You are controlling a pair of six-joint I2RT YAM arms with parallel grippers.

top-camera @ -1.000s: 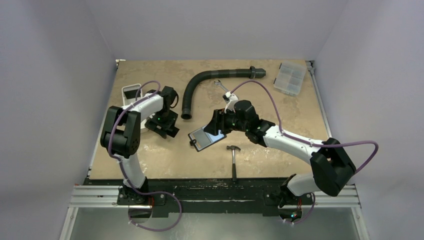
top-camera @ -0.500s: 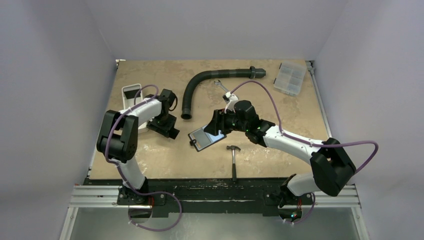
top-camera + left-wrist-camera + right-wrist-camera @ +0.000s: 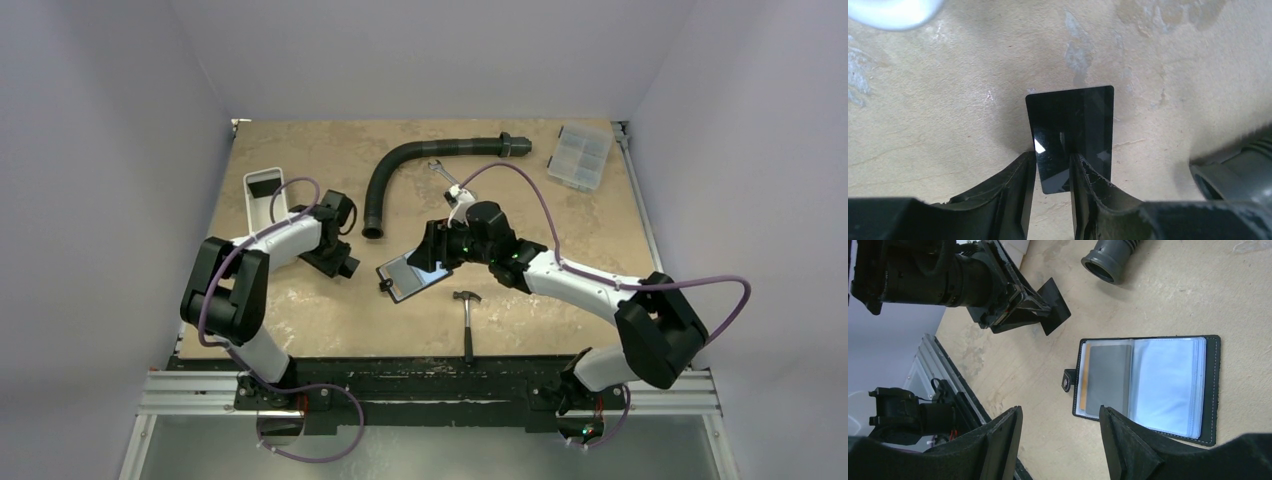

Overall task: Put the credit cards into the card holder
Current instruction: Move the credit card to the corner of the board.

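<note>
The card holder (image 3: 412, 276) lies open on the table, clear pockets up, with a grey card in its left pocket (image 3: 1105, 380). My right gripper (image 3: 1059, 412) hovers open well above it, nothing between the fingers. To the left, my left gripper (image 3: 343, 264) is low over the table. In the left wrist view a glossy black credit card (image 3: 1070, 120) faces the camera. Its lower part sits between my narrowed fingers (image 3: 1052, 157), and the right finger (image 3: 1088, 175) overlaps it. The card (image 3: 1053, 305) sticks out past the fingertips. A firm grip is not visible.
A white tray (image 3: 262, 190) stands behind the left gripper. A curved black hose (image 3: 400, 170) runs across the back, its open end (image 3: 1105, 262) near both grippers. A hammer (image 3: 467, 315) lies in front of the holder, a wrench (image 3: 440, 172) and a clear box (image 3: 580, 157) farther back.
The left arm has swung its gripper a little right and nearer, away from the tray, and its jaws have narrowed around the card. The right arm and the holder have not moved.
</note>
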